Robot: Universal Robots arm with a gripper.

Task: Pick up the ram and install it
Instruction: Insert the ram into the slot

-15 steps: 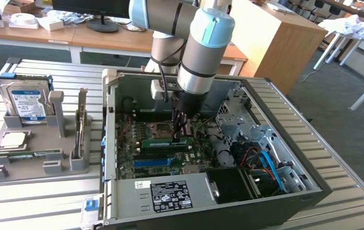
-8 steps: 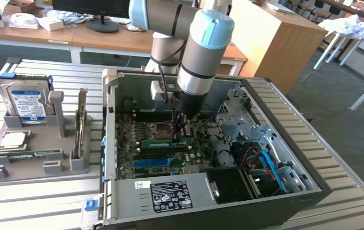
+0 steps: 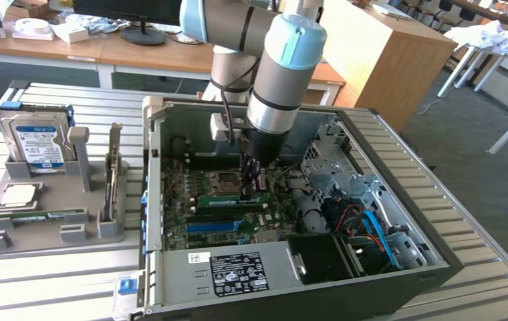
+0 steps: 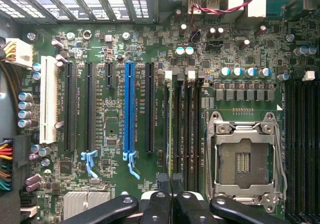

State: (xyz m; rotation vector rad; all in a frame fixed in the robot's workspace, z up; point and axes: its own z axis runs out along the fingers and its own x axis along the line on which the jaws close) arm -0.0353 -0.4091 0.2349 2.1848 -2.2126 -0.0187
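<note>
Green ram (image 3: 227,198) on edge in the motherboard (image 3: 202,215)
Long and thin, it stands upright on its long edge just beside the processor socket (image 3: 222,179), one end pinched by the closed hand (image 3: 252,190).

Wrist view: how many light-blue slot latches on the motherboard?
2 light-blue latches: one at the end of the blue expansion slot, one at the end of a long black slot nearby. Others may be hidden behind the gripper.

Silver arm (image 3: 277,100), pale-blue caps (image 3: 294,41), black fingers (image 4: 163,186)
</note>
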